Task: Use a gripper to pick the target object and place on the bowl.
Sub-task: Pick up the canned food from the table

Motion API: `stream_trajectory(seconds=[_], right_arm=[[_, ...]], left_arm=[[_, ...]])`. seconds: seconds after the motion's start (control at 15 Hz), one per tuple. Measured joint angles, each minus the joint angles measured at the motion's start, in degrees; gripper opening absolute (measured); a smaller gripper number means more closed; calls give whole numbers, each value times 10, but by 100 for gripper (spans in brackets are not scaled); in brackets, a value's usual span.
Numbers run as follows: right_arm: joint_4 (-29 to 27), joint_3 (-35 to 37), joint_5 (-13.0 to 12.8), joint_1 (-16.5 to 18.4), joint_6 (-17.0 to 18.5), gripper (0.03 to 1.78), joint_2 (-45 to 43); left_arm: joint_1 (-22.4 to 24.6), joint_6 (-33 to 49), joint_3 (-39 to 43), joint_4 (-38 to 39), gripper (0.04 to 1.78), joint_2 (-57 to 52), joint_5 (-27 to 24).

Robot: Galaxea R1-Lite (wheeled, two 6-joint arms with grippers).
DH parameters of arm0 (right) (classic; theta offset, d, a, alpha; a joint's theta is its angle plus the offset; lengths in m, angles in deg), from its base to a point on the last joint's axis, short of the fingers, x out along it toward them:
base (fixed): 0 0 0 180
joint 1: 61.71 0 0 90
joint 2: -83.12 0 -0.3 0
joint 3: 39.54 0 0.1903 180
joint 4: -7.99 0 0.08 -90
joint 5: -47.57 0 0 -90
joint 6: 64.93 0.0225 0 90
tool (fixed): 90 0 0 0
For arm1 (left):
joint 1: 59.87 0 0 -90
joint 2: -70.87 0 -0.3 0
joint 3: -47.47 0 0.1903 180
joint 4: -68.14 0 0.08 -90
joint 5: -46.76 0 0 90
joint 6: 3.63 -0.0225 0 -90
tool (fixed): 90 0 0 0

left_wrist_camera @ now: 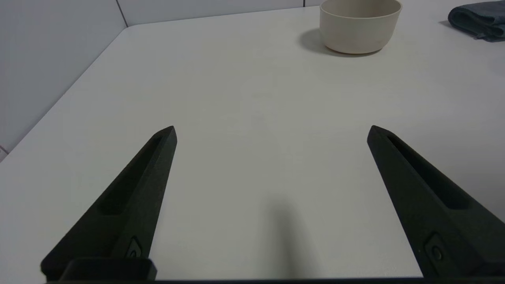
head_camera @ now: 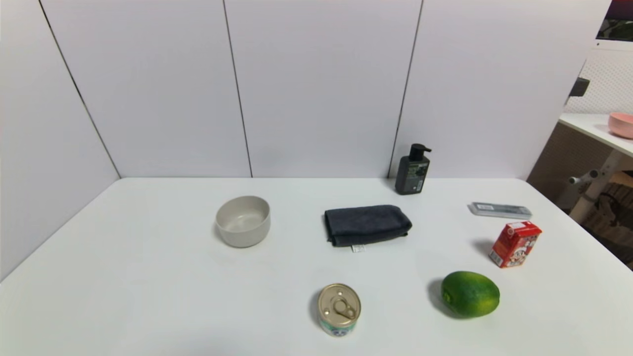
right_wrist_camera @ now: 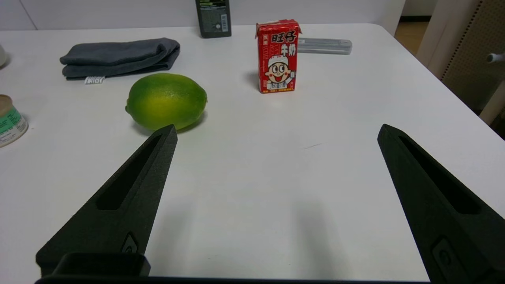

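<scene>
Left gripper (left_wrist_camera: 271, 132): low over the near left of the white table (head_camera: 148, 296), its two pointed matte-black fingers spread wide with nothing between them; it looks parked, waiting.
Right gripper (right_wrist_camera: 276, 132): low over the near right of the table, fingers likewise wide apart and empty, aimed out across the objects; neither arm shows in the head view.
Tin can (head_camera: 339, 309): the target, standing upright on the table, untouched. It sits off to the right gripper's inner side, only its edge showing in that wrist view (right_wrist_camera: 10, 120). Short round metal body, gold pull-tab lid facing up, green-and-white paper label. Upright with curved sides free, it seems to suit a side pinch.
Green fruit (right_wrist_camera: 166, 101): just ahead of the right gripper's inner finger, oval, dimpled glossy skin; it lies between that gripper and the cloth, so I judge that a reach for the can should pass to the inside of it.
Red carton (right_wrist_camera: 278, 56): farther ahead of the right gripper, upright, printed cardboard box with a cartoon face.
Grey cloth (head_camera: 366, 225): folded soft towel, beyond the can, mid-table.
Bowl (left_wrist_camera: 360, 24): the goal, well ahead of the left gripper and off to its inner side, empty; thick straight off-white walls, matte, mouth up and a bit wider than the can.
Flat grey case (head_camera: 500, 210): behind the carton.
Pump bottle (head_camera: 413, 169): dark plastic, farthest, standing by the wall panels.
Stage: nothing picked yet.
</scene>
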Motion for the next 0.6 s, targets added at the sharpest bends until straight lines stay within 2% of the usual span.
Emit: stream_trajectory(seconds=[0.6], right_arm=[[0,0,-1,0,0,175,0]], left_arm=[[0,0,0,0,171,0,0]])
